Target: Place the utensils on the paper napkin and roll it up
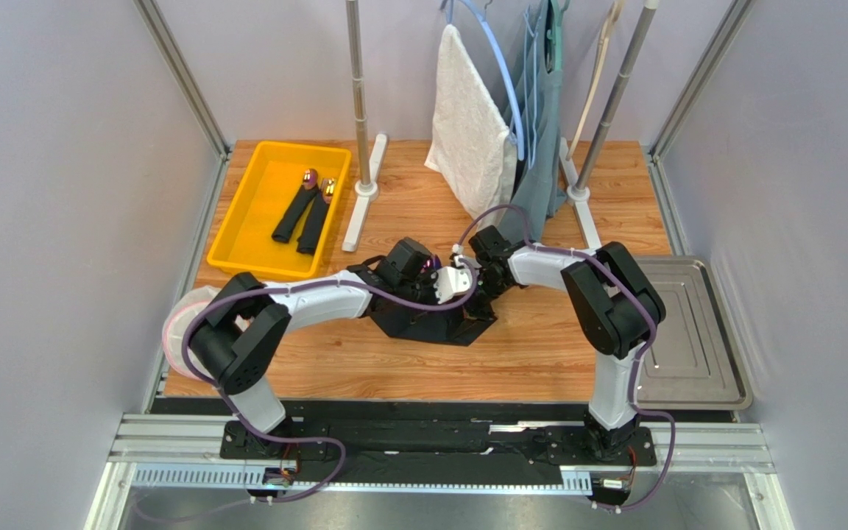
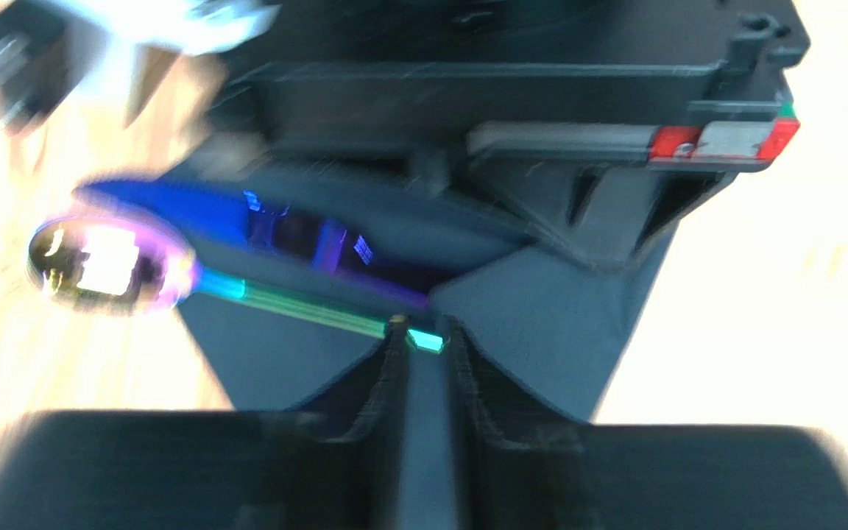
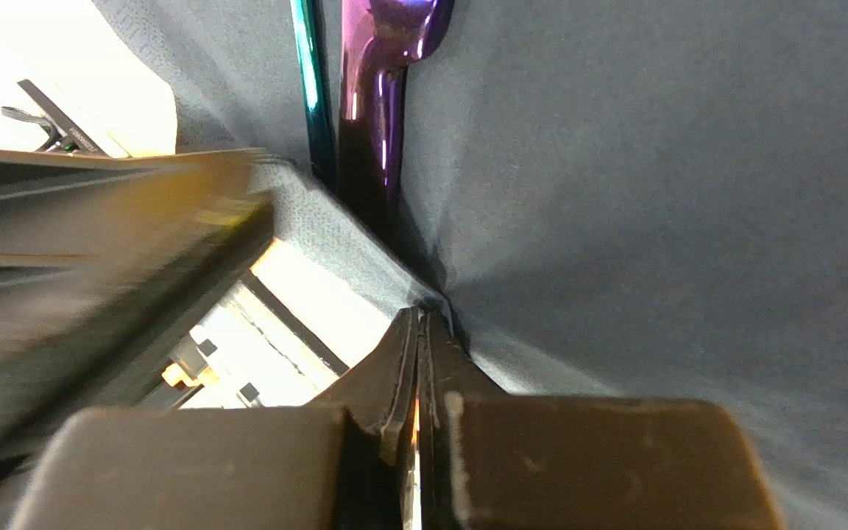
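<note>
A spoon (image 2: 108,265) with an iridescent purple-gold bowl and a slim blue piece (image 2: 218,212) lie side by side in a fold of the matte black paper napkin (image 2: 550,320), the spoon's bowl poking past the napkin's edge. The right claw (image 3: 423,326), fingers pressed together, pinches a puckered crease of the napkin just beside the handles. The left claw (image 2: 426,337) meets the napkin's fold with a slim gap between its fingers; whether it grips cannot be told. Bare wood surface (image 1: 528,353) rings the napkin, with a yellow bin (image 1: 252,221) well off to the napkin's far left and a metal tray (image 1: 688,331) to its right.
</note>
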`<state>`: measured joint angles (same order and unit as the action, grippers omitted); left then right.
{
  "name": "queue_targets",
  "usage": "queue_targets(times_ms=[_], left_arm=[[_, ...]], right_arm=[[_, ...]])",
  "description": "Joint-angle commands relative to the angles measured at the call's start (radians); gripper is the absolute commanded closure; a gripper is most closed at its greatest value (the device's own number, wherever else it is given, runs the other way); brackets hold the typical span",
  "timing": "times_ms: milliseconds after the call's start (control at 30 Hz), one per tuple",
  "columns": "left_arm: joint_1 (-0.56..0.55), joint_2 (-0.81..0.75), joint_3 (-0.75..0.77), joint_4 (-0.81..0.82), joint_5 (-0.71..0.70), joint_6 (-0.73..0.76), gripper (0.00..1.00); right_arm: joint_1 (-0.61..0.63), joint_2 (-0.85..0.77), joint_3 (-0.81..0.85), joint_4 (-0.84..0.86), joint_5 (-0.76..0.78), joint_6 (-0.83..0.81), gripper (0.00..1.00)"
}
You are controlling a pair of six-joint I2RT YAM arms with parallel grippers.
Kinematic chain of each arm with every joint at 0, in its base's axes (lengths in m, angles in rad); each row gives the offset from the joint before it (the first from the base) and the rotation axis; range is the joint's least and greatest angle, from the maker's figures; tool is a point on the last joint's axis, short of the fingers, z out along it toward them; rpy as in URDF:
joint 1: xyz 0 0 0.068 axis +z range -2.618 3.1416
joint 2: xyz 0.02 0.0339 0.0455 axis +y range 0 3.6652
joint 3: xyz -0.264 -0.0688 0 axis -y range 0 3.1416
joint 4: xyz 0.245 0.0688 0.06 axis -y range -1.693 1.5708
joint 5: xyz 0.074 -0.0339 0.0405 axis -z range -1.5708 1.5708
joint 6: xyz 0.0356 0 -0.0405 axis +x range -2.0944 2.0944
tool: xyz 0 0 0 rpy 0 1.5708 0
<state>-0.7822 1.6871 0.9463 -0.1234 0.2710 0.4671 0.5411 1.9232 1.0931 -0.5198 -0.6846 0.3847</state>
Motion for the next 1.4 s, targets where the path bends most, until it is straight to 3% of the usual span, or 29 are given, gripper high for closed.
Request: queue_targets(times_ms=[0, 167, 367, 467, 700, 967, 1367], left_arm=[[0.035, -0.162, 0.074, -0.146, 0.036, -0.244, 0.59], [0.098, -0.274, 0.034, -0.268, 0.27, -0.569, 0.5], [0.13, -0.33, -0.121, -0.116, 0.468, -0.812, 0.35], [0.132, -0.294, -0.141, -0.064, 0.502, -0.861, 0.3], [0.201, -0.091, -0.109, 0.011, 0.579, -0.97, 0.3], [0.248, 0.005, -0.122, 0.09, 0.597, -1.024, 0.3], [0.324, 0.088, -0.127, -0.005, 0.557, -0.964, 0.34]], right_arm=[[0.005, 0.011, 0.027, -0.014, 0.072, -0.041, 1.0], [0.005, 0.011, 0.027, -0.019, 0.08, -0.053, 1.0], [0.005, 0.005, 0.017, -0.022, 0.086, -0.067, 1.0], [0.003, -0.003, 0.017, -0.023, 0.089, -0.073, 1.0], [0.007, 0.005, 0.021, -0.028, 0.095, -0.086, 1.0], [0.006, 0.01, 0.031, -0.037, 0.105, -0.098, 1.0], [0.006, 0.011, 0.048, -0.051, 0.112, -0.11, 1.0]])
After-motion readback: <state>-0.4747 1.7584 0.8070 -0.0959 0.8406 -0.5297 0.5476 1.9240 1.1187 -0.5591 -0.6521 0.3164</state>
